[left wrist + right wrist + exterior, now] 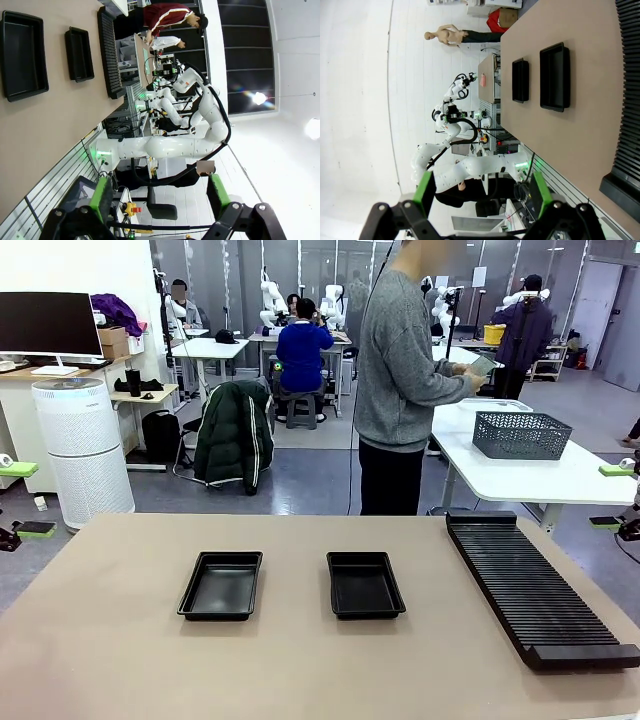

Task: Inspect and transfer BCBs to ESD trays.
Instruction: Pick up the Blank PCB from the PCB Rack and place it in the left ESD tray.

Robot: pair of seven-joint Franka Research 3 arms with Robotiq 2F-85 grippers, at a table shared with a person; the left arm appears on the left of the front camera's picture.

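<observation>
Nothing transferred yet: both ESD trays (220,585) sit empty on the surface (120,650), and the person (400,370) beyond holds what may be a BCB (484,364). Left gripper (160,200) and right gripper (482,196) have their fingers wide and empty — the next move needs a board within reach.

Bare tabletop (428,585) between tray (365,585) and rack (535,590)
</observation>
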